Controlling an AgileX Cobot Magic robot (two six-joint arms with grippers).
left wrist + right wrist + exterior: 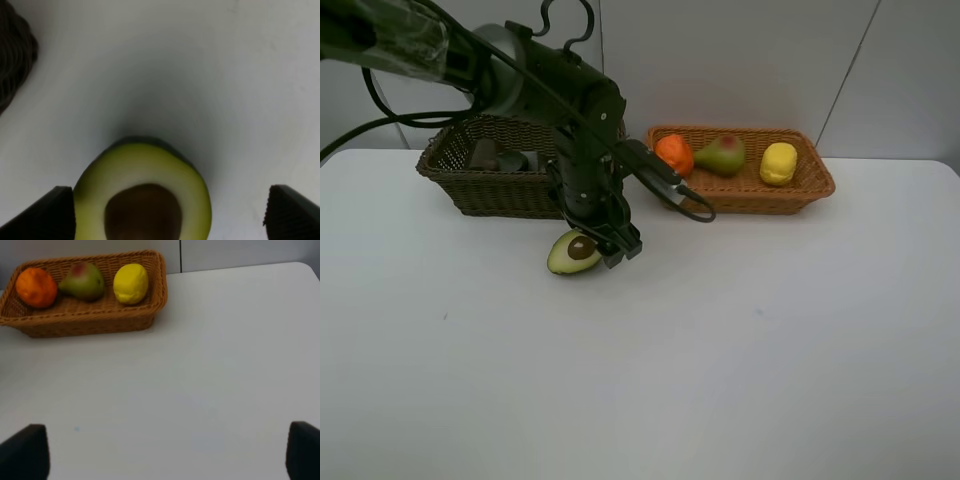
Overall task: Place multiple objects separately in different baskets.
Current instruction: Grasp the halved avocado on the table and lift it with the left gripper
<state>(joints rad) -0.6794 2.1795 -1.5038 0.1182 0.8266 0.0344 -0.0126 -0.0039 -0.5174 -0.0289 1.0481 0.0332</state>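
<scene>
An avocado half (573, 252) with its pit up lies on the white table in front of the dark basket (485, 190). My left gripper (607, 247) is down at its right side. In the left wrist view the avocado half (145, 197) sits between the wide-apart fingertips (45, 215), untouched, so the left gripper (167, 220) is open. The orange-tan basket (750, 198) holds an orange (673, 153), a pear (721, 155) and a lemon (779, 163). My right gripper (162, 452) is open over bare table, short of that basket (85, 322).
Dark things that I cannot make out lie inside the dark basket (12, 55). A black cable (685, 200) from the left arm hangs near the orange-tan basket's left end. The wall stands close behind both baskets.
</scene>
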